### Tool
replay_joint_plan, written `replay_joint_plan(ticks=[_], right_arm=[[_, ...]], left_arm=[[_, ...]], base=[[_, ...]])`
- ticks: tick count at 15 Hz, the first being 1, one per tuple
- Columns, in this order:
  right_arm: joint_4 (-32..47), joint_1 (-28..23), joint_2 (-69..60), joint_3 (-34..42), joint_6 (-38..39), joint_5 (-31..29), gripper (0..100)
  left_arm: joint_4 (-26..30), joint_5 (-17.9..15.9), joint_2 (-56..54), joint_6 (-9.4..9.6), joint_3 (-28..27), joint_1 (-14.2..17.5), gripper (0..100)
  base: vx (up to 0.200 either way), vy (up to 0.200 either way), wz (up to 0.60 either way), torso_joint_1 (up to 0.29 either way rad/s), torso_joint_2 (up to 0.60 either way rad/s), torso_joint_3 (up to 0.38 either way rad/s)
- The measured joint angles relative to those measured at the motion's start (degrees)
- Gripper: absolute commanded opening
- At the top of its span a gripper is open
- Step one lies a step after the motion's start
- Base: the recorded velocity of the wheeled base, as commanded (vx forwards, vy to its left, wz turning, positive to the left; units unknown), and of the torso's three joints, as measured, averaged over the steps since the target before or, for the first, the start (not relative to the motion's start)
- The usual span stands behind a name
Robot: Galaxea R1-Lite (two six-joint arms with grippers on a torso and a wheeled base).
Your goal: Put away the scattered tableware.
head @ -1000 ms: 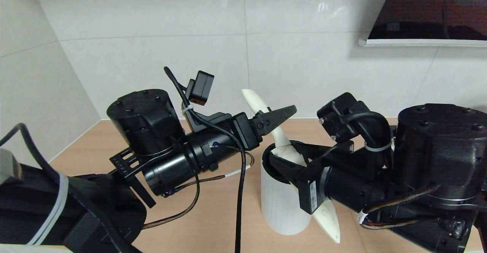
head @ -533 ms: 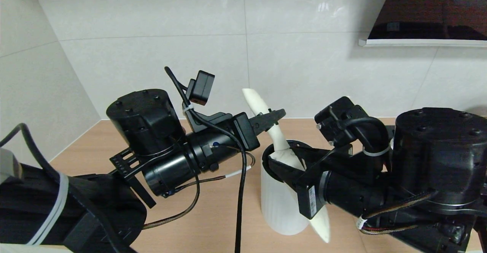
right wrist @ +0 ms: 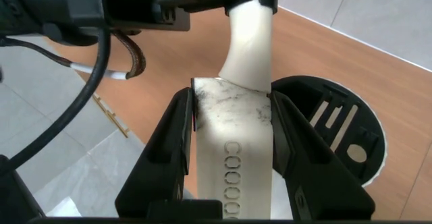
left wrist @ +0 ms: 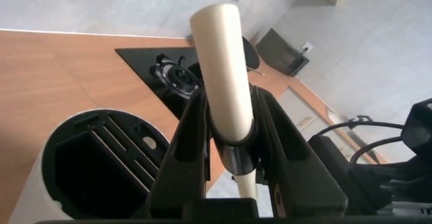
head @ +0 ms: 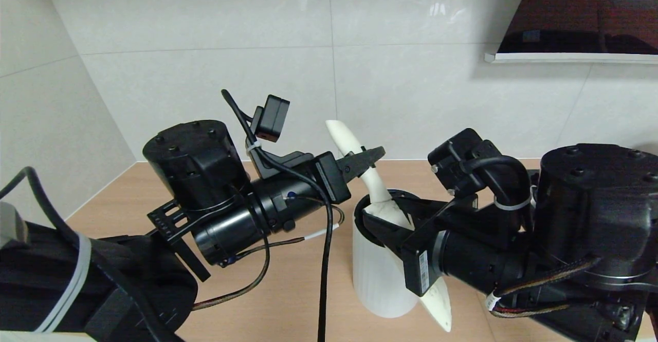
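Cream knife: handle clamped in left claw, blade clamped in right claw, above white holder on tabletop.

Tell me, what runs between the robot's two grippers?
One cream knife: the left gripper clamps its handle, the right gripper its wider part, as the head view shows.

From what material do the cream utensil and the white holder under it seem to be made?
Cream utensil: probably matte plastic or melamine; smooth, one even colour, dull sheen, dark scuffs on its blade. White holder: probably matte plastic; fine vertical ribs, no glaze shine. Its black insert looks moulded plastic too.
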Motion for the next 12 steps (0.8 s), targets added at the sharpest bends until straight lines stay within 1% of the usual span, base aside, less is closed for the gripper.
replay_joint_plan(ticks=[1,2,4,6,10,11,12], right_arm=[[0.0,0.0,0.0,0.0,0.0,-0.1,0],[-0.1,0.0,0.0,0.0,0.0,-0.1,100],[-0.5,0.0,-0.1,0.0,0.0,0.0,100],[-0.5,0.0,-0.7,0.0,0.0,0.0,100],[-0.3,-1.0,-4.7,0.3,-1.0,-0.1,100],[-0.2,-2.0,-6.1,0.4,-1.7,-0.1,100],[-0.1,-3.2,-7.7,0.4,-2.4,-0.1,100]], left_arm=[[0.0,0.0,0.0,0.00,0.0,0.0,0],[0.0,0.0,-0.1,0.00,0.0,0.0,0],[-0.7,0.1,-0.2,-0.02,0.0,0.0,0],[-4.7,0.1,-0.2,0.11,0.0,0.0,0],[-6.6,0.1,-1.8,0.57,0.2,0.0,0],[-6.7,0.1,-2.5,1.61,0.2,0.1,0],[-6.7,0.1,-3.4,4.29,0.2,0.4,0]], base=[[0.000,0.000,0.00,0.000,0.00,0.000],[0.000,0.000,0.00,0.000,0.00,0.000],[0.000,0.000,0.00,0.000,0.00,0.000],[0.000,0.000,0.00,0.000,0.00,0.000],[0.000,0.000,0.00,0.000,0.00,0.000],[0.000,0.000,0.00,0.000,0.00,0.000],[0.000,0.000,0.00,0.000,0.00,0.000]])
